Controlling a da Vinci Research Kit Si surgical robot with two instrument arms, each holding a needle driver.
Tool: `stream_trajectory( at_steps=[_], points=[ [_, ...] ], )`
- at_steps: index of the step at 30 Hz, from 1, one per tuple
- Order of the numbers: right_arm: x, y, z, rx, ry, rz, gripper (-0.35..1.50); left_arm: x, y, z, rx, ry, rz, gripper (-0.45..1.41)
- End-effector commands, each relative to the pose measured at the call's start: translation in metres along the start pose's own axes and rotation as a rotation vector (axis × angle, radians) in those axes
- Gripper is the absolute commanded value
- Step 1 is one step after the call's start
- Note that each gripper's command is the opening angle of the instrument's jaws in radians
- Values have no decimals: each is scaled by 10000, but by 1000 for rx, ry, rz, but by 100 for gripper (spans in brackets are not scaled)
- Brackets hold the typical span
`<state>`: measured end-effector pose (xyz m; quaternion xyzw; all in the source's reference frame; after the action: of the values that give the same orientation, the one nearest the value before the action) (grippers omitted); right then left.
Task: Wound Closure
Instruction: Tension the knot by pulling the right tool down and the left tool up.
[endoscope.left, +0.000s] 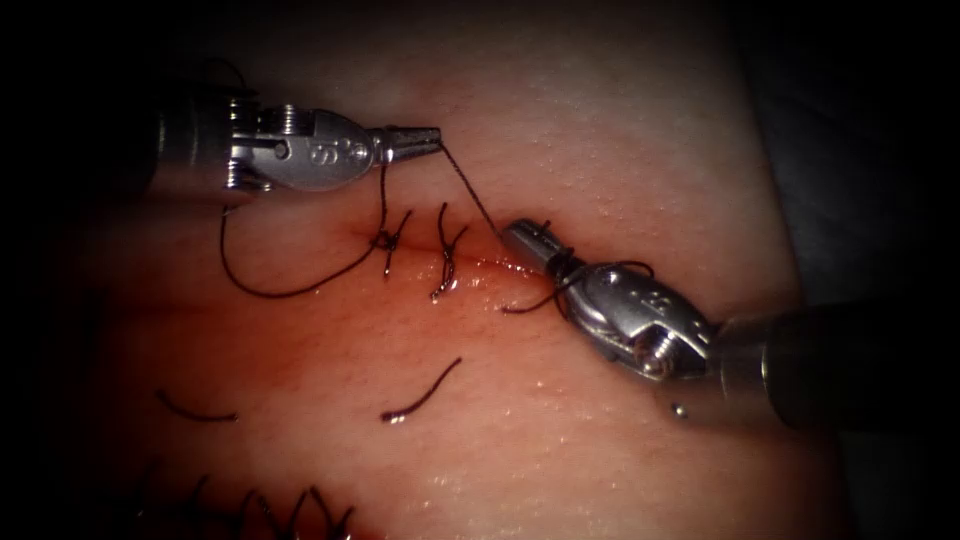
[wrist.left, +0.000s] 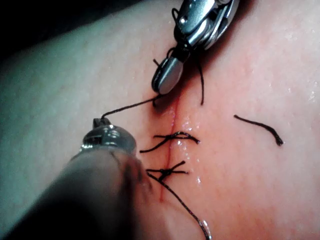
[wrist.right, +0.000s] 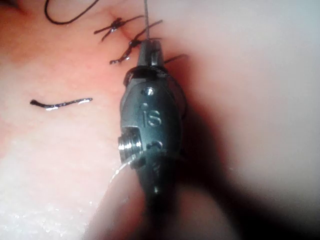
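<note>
Nearest the endoscope: a row of dark stitches (endoscope.left: 250, 505) at the front edge of the tissue (endoscope.left: 620, 150). Just behind it, two cut ends of thread (endoscope.left: 422, 392) lying loose on the surface, well in front of both tools and touching neither. Reddish skin around them and up to the cut (endoscope.left: 490, 266).

Next, the right arm's tool (endoscope.left: 522, 238), coming in from the right with its tip down at the right end of the cut. Jaws pressed together, apparently pinching the thread (endoscope.left: 470, 195) at their tip. Wrapped just behind the jaws by dark turns of thread, with a short tail poking out beside them. Seen the same way in the left wrist view (wrist.left: 167, 80) and the right wrist view (wrist.right: 149, 50).

Left of that tip, along the cut: two tied stitches (endoscope.left: 447, 255), the nearer just beside the jaws, the other one further left, short ends sticking out from each. From the further knot, a slack loop of thread (endoscope.left: 290, 292) sweeping forward and left, then back under the left arm's tool.

Farthest: the left arm's tool (endoscope.left: 420, 143), behind the cut and raised off the tissue. Jaws clamped on the thread, drawn in a straight line from their tip down to the right tool's tip.
</note>
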<state>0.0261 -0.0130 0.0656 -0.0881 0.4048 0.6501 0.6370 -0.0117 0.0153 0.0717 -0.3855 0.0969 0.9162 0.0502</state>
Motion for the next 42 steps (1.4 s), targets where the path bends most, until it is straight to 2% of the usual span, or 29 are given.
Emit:
stream_trajectory(
  at_steps=[1, 7, 8, 12, 18, 32, 42],
  points=[
    [-14, -6, 1, -1, -10, -5, -35, -3, -11, 18, 2, -5, -5, -45],
    [-30, -7, -4, -5, -34, -20, -35, -10, -52, 71, 22, -33, -7, -45],
    [-34, -8, -5, -6, -42, -24, -35, -11, -63, 93, 31, -38, -8, -45],
    [-38, -11, -10, -9, -53, -28, -35, -16, -83, 139, 27, -27, -13, -45],
    [-39, -18, -19, -5, -66, -30, -35, -32, -105, 172, 31, -1, -25, -45],
    [-36, -38, -47, 11, -81, -28, -35, -56, -144, 203, 57, 28, -36, -45],
    [-37, -31, -57, -3, -102, -35, -35, -66, -190, 197, 114, 69, -48, -45]
  ],
)
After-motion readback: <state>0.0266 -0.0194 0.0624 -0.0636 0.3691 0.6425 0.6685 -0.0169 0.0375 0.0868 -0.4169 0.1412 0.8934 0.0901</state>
